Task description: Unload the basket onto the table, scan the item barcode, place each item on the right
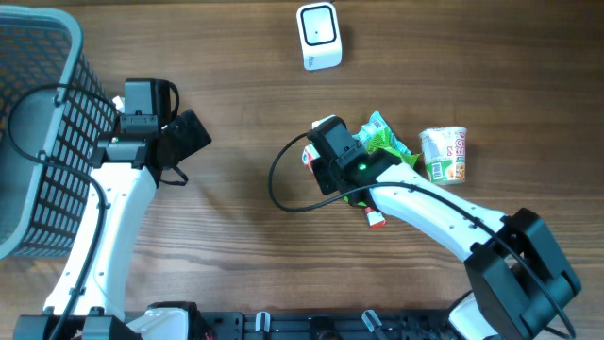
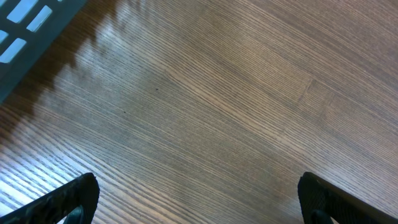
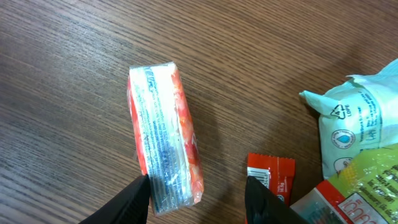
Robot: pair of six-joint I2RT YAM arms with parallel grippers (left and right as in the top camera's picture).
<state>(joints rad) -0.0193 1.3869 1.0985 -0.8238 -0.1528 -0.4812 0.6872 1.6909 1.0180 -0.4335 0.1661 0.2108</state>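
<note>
pickup step: the right pincer (image 3: pixel 198 198) straddles one end of the glossy orange-and-white packet (image 3: pixel 163 130), which lies flat on the desk (image 3: pixel 74 50); whether it pinches yet i cannot tell. next likely calls for a firm lift toward the white scanner (image 1: pixel 318 36), barcode facing it. the left pincer (image 2: pixel 199 202) hangs released.

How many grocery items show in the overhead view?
5: orange pack at the right gripper, light-blue pack, green bag, noodle cup, red packet by the right arm. The arm may hide more.
</note>
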